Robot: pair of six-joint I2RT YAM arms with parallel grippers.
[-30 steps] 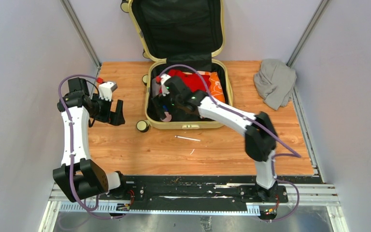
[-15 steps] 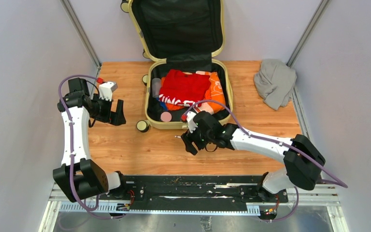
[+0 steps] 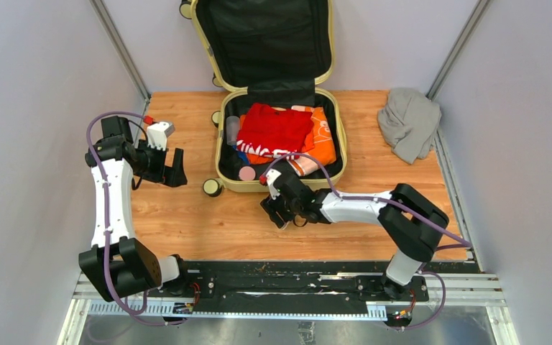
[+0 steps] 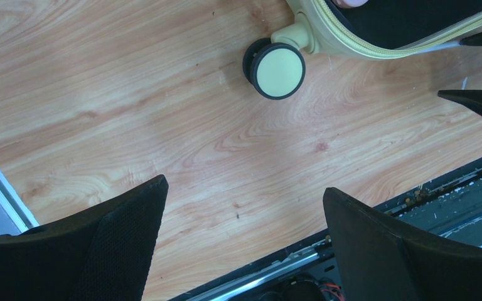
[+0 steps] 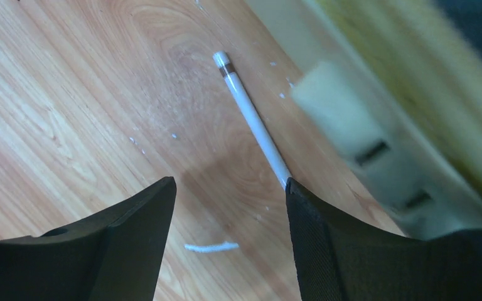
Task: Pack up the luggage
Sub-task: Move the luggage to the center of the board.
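The luggage (image 3: 221,154), a pale yellow hard-shell suitcase, lies open mid-table with its black-lined lid propped against the back wall. Inside are a red shirt (image 3: 273,129), an orange garment (image 3: 323,136) and a bottle (image 3: 231,129). My right gripper (image 3: 279,214) hovers low over the table just in front of the suitcase, open and empty. In the right wrist view a white pen (image 5: 251,119) lies on the wood and runs under the right fingertip of the gripper (image 5: 231,182). My left gripper (image 3: 175,175) hangs open left of the suitcase, above bare wood (image 4: 245,188).
A grey cloth garment (image 3: 408,122) lies crumpled at the table's back right. A cream-and-black suitcase wheel (image 4: 275,69) sticks out at the near left corner. A small white scrap (image 5: 211,247) lies between the right fingers. The black base rail (image 3: 287,277) runs along the near edge.
My right arm came out of the suitcase and dropped to the table in front of it, over the white pen; its jaws narrowed somewhat. The left arm has not moved.
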